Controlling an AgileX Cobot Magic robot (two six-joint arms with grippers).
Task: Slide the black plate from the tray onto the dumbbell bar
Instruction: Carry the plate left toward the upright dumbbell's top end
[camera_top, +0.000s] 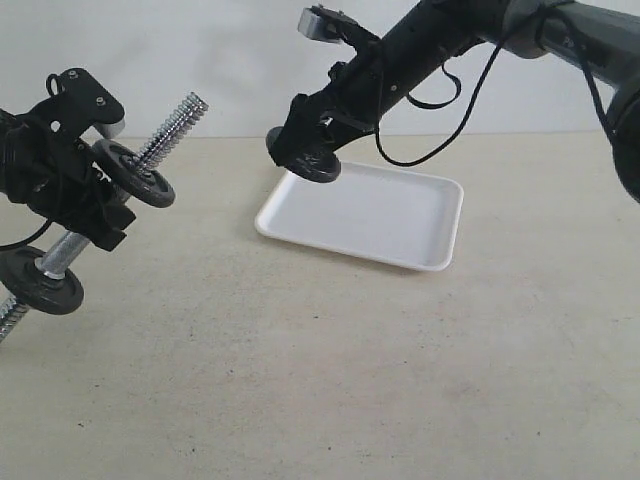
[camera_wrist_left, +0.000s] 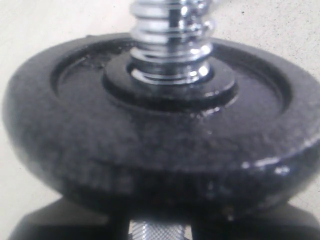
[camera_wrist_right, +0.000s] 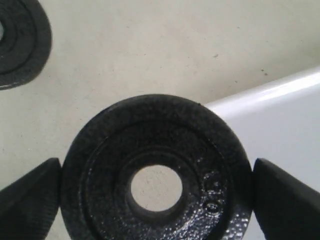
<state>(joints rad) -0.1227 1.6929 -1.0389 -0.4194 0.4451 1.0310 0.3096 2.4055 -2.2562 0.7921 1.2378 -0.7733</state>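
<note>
Dumbbell bar (camera_top: 172, 122) at desk (camera_top: 330, 390) left edge, lifted off the surface, tilted, threaded end up toward centre. left gripper (camera_top: 92, 215) clamped tight on its shaft between the two discs. Black plate (camera_wrist_right: 105, 150) in the air over far-left corner of tray (camera_top: 390, 215), pinched by its rim on both sides in right gripper (camera_top: 305, 145), jaws spread wide. Both well apart.

Broad table (camera_top: 300, 390) across the lower view, and its top is a matte, pale beige, lightly mottled and dotted with a few tiny dark specks. Behind it runs a plain wall (camera_top: 200, 60), whitish with a cool tint, even in tone, meeting the table's far edge in a straight line. The light is soft and diffuse, and shadows on the surface lie faint with blurred edges.
</note>
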